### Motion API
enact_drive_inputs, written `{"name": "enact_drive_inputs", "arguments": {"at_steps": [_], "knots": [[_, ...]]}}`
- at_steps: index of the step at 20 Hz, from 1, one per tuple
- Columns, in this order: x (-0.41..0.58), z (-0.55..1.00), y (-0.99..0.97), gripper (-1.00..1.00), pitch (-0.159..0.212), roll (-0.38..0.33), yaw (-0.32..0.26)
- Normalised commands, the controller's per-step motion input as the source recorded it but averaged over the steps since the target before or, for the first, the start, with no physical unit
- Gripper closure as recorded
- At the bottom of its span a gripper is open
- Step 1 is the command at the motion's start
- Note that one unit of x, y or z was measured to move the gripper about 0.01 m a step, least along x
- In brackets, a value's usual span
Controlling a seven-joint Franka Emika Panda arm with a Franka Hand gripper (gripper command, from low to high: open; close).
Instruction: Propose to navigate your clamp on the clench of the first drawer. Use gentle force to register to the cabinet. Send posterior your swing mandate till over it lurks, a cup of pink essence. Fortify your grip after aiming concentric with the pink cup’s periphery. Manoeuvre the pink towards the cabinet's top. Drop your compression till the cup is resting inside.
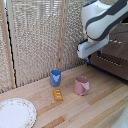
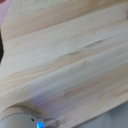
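The pink cup stands upright on the wooden table, faceted and dusty pink. The dark brown cabinet stands at the exterior view's right, with a silver bar handle on a drawer front. My clamp hangs from the bulky white arm just in front of the cabinet's near edge, above and behind the pink cup and apart from it. Its fingers show below the white hand, and the jaws stand open. The wrist view is blurred: bare table boards and a blue fingertip at the edge.
A blue cup stands to the exterior view's left of the pink cup. A small yellow block lies in front of it. A white patterned plate sits at the near left corner. A pale reed screen closes the back.
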Motion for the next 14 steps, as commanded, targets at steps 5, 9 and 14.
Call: {"name": "enact_drive_inputs", "arguments": {"at_steps": [5, 9, 14], "knots": [[0.000, -0.31, 0.06, -1.00, -0.213, 0.266, -0.106], [0.034, -0.40, -0.01, -1.00, -0.166, 0.199, -0.078], [0.123, -0.36, -0.10, -1.00, -0.048, 0.054, -0.070]]}}
